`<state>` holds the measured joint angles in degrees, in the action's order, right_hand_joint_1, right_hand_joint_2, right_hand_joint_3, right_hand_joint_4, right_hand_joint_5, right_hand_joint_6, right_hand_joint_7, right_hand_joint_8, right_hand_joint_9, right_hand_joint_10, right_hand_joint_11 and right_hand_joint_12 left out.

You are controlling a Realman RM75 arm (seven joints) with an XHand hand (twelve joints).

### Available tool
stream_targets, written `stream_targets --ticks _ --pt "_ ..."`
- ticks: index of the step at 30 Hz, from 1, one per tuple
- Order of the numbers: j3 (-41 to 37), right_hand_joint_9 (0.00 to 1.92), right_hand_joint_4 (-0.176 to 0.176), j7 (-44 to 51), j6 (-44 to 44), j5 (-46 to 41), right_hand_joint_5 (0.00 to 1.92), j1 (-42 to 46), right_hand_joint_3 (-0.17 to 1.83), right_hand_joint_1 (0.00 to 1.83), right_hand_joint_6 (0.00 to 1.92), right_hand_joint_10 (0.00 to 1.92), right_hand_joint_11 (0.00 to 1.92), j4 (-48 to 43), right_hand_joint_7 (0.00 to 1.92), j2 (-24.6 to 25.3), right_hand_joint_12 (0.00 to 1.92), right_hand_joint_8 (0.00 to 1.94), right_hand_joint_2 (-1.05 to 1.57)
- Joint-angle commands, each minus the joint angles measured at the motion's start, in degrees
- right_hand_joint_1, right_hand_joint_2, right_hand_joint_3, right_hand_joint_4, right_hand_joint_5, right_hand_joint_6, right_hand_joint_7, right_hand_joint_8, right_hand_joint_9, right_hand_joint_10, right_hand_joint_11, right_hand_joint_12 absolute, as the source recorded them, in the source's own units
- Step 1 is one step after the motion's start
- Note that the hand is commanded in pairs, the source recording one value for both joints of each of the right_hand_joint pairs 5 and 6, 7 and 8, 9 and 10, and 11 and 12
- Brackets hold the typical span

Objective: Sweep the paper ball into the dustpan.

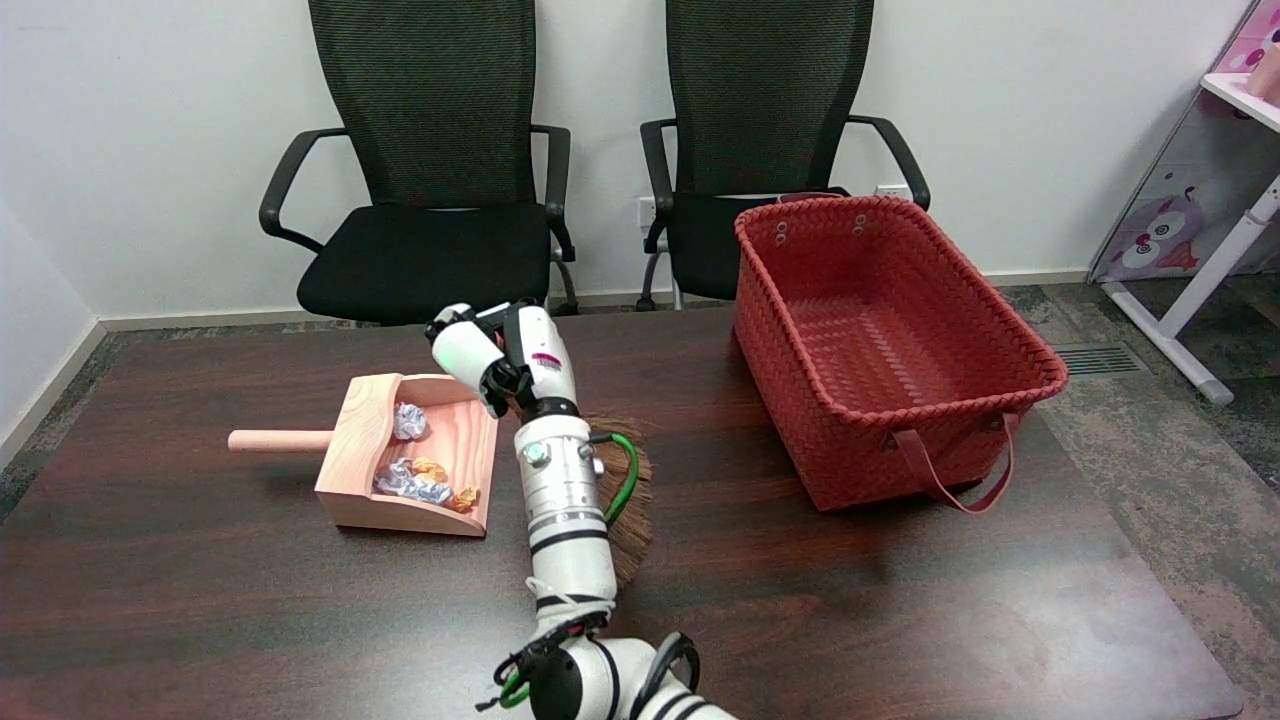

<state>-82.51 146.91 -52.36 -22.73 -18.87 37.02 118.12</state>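
- Paper balls (415,480): several crumpled wads, white-blue and orange, lie inside the wooden dustpan (440,515). One white wad (408,421) sits toward the far back corner; the rest cluster along the near wall. No ball is visible on the open table surface.
- Handling judgement, paper: the wads look very light, soft and springy. They should roll or skid at a slight touch and could bounce back out of the pan's open right side if struck hard. They are best pushed with bristles, not gripped.
- Dustpan: pale wood, apparently rigid, with its round handle (278,440) pointing left and its mouth facing right. Being light, it may slide under a firm sweep. The handle is the natural hold.
- Brush (628,530): a patch of brown bristles shows just right of the robot's forearm, near the pan's mouth; its handle is hidden.
- Right hand (492,355): positioned above the pan's far right corner, fingers curled inward. Whether it grips the brush handle cannot be determined, as the forearm blocks the view.
- Table (900,600): dark wood.
- Red woven basket (1010,340): stands well to the right.
- Two black office chairs (430,130) stand beyond the far edge.
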Motion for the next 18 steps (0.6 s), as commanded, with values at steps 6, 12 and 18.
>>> stream_targets --ticks 6,12,18 --pt "9.54 1.92 0.038 -21.84 -1.56 -18.32 1.92 -11.27 1.74 0.41 1.92 1.92 1.92 -10.22 1.92 -2.41 1.92 1.92 1.53" --pt "12.48 1.92 0.026 -37.87 -1.25 -18.4 1.92 -11.25 1.65 0.41 1.92 1.92 1.92 -9.08 1.92 -3.16 1.92 1.92 1.48" --pt "14.25 1.92 0.013 -51.14 -0.76 -18.4 1.92 -11.28 1.62 0.46 1.92 1.92 1.92 -7.91 1.92 -3.71 1.92 1.92 1.3"
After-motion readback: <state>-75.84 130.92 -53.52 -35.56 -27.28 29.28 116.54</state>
